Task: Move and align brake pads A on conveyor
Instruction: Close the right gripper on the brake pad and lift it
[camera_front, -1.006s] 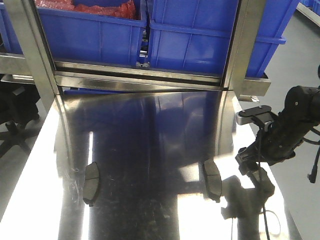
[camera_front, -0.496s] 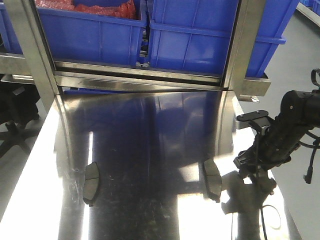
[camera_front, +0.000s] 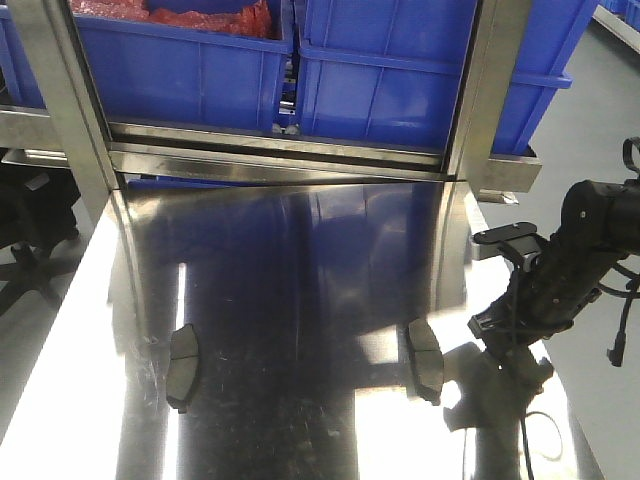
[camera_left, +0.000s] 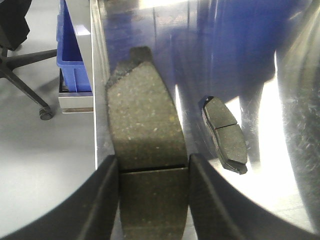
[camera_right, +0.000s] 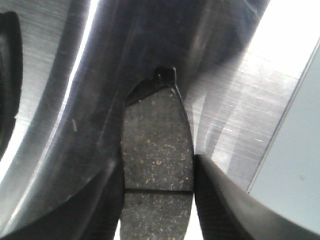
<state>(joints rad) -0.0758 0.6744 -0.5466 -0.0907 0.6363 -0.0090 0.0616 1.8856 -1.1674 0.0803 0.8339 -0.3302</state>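
- Brake pad, dark grey, elongated and slightly curved (camera_left: 145, 125): speckled gritty face, thin groove across the middle, notched tab at the far end. It is clamped at the groove by the left gripper (camera_left: 152, 162), whose smooth black fingers (camera_left: 100, 205) press both long edges.
- It sits over the left margin of the mirror-like steel table (camera_left: 280, 165). It is lifted, not resting.
- Second pad (camera_right: 157, 145), same grainy face, is pinched the same way in the right gripper (camera_right: 156, 162). Its black fingers (camera_right: 225, 200) are tight on both sides at the groove, with brushed steel under it.
- Two loose pads lie flat on the table in the front view, well apart. One is near the left side (camera_front: 182, 367) and one right of centre (camera_front: 425, 360), both running lengthwise away from the camera.
- The left wrist view has one loose pad (camera_left: 225, 135) just right of the clamped one, not touching it. It is grooved, with chamfered ends.
- Black right arm (camera_front: 560, 265) hangs over the table's right edge, near the right-of-centre pad.
- Table surface is polished, with fine scratches and strong glare bands.
- Behind the table are blue plastic bins (camera_front: 190, 70) on a steel-framed rack (camera_front: 70, 110), with red stuff (camera_front: 215, 15) in the left bin.
- Off the table's left edge are grey floor (camera_left: 45, 165), another blue bin (camera_left: 72, 55) and a black chair base with a caster (camera_left: 30, 80).
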